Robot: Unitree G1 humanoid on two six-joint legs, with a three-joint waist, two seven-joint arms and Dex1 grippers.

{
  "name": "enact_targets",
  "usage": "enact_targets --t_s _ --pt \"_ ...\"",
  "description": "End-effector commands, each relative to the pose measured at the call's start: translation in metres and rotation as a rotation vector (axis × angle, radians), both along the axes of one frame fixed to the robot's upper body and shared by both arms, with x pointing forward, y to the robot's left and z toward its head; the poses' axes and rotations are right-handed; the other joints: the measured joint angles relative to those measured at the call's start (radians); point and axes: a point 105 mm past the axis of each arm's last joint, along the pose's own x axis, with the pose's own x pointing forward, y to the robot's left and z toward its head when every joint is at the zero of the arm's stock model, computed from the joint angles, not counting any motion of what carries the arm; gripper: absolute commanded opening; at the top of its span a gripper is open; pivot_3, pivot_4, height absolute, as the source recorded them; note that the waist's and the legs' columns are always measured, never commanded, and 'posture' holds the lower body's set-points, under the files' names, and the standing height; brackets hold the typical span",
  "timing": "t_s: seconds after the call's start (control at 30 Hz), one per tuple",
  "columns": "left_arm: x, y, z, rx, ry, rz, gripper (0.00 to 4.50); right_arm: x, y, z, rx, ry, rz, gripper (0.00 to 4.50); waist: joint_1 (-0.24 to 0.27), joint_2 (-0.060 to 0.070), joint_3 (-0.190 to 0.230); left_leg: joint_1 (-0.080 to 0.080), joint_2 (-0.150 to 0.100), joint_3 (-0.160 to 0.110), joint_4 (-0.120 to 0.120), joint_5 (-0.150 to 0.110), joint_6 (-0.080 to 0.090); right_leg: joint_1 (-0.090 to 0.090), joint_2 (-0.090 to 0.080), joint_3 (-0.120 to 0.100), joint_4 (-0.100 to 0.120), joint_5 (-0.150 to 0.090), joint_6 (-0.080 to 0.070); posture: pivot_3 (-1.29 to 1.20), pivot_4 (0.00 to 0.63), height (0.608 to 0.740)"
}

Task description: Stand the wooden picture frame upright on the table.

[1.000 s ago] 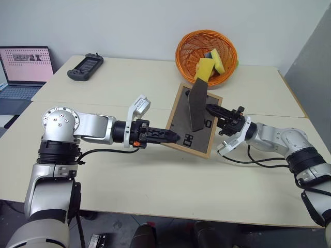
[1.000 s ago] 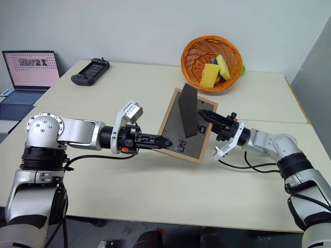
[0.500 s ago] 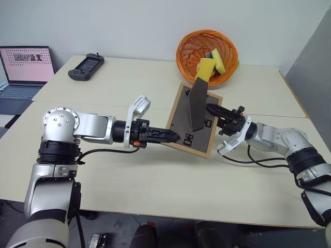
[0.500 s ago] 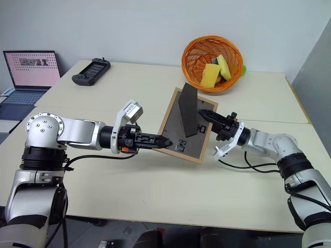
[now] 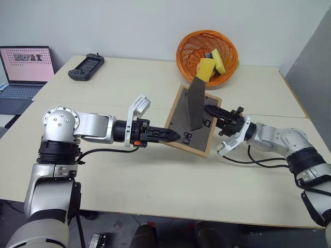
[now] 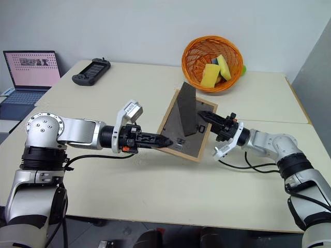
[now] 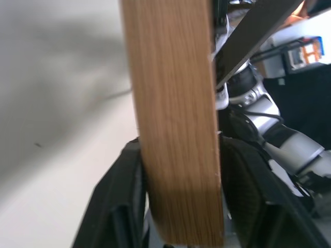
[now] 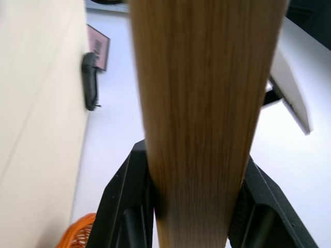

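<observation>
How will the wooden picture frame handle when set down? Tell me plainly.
Probably stiff: the wooden picture frame keeps its flat shape between the left gripper and the right gripper. Likely light, since thin fingers carry it. Apt to tip: its thin edge and the narrow fold-out stand are all that support it.

Orange wicker basket (image 6: 212, 61) far side, yellow sponges (image 6: 209, 75) inside. Black handheld controller (image 6: 90, 72) far left. Open laptop (image 6: 27, 75) off left edge, screen lit.

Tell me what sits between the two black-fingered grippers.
The light-wood picture frame, dark back toward the head camera, between the left gripper and right gripper, seen in both eye views.
</observation>
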Motion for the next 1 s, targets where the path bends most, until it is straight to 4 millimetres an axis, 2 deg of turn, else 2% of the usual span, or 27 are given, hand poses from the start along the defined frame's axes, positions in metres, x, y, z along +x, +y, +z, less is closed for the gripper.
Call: enact_targets --t_s 0.03,0.07,0.17,0.27,0.3,0.5,0.63,0.83,1.0 --pt "0.0 0.001 0.005 0.018 -0.038 0.009 3.04 -0.005 0.004 0.028 0.074 -0.074 0.044 1.45 0.0 0.0 0.0 0.0 0.0 0.0 0.0 0.0 0.0 0.0 0.0 0.0 0.0 0.0 0.0 0.0 0.15 0.74" --pt "0.0 0.001 0.006 0.018 -0.038 0.009 3.11 -0.005 0.004 0.028 0.072 -0.074 0.044 1.45 0.0 0.0 0.0 0.0 0.0 0.0 0.0 0.0 0.0 0.0 0.0 0.0 0.0 0.0 0.0 0.0 0.15 0.74" --pt "0.0 0.001 0.006 0.017 -0.041 0.005 3.86 -0.004 0.005 0.027 0.072 -0.072 0.042 1.45 0.0 0.0 0.0 0.0 0.0 0.0 0.0 0.0 0.0 0.0 0.0 0.0 0.0 0.0 0.0 0.0 0.15 0.74" --pt "-0.001 0.002 0.007 0.013 -0.053 0.008 4.43 -0.004 0.005 0.027 0.071 -0.07 0.042 1.45 0.0 0.0 0.0 0.0 0.0 0.0 0.0 0.0 0.0 0.0 0.0 0.0 0.0 0.0 0.0 0.0 0.15 0.74" --pt "-0.001 0.003 0.008 0.011 -0.064 0.012 4.49 -0.004 0.005 0.027 0.071 -0.071 0.042 1.45 0.0 0.0 0.0 0.0 0.0 0.0 0.0 0.0 0.0 0.0 0.0 0.0 0.0 0.0 0.0 0.0 0.15 0.74" --pt "0.001 0.019 0.033 -0.059 -0.252 0.099 4.49 -0.003 0.004 0.026 0.071 -0.062 0.042 1.45 -0.003 0.0 0.0 0.0 0.0 0.0 0.0 0.0 0.0 0.0 0.0 -0.001 0.0 0.0 0.0 0.0 0.15 0.74" --pt "-0.006 0.03 0.048 -0.064 -0.536 0.155 4.49 0.0 0.001 0.025 0.083 -0.033 0.029 1.45 -0.009 0.0 0.0 0.0 0.0 0.001 0.0 0.0 0.0 0.0 -0.001 -0.001 0.0 0.0 0.0 0.0 0.15 0.74" --pt "-0.021 0.034 0.041 0.041 -0.844 0.177 4.49 0.014 -0.001 0.021 0.168 0.141 -0.02 1.45 -0.019 0.0 0.0 0.0 0.0 0.001 -0.001 0.0 0.0 0.002 -0.002 -0.001 -0.002 0.0 0.0 0.0 0.15 0.74" --pt "-0.031 0.037 0.042 0.055 -0.934 0.217 4.49 0.021 0.008 0.017 0.282 0.355 -0.005 1.45 -0.021 -0.001 0.0 0.0 0.0 0.001 0.0 -0.002 0.004 0.003 -0.002 -0.002 -0.003 0.0 0.0 0.0 0.15 0.74"
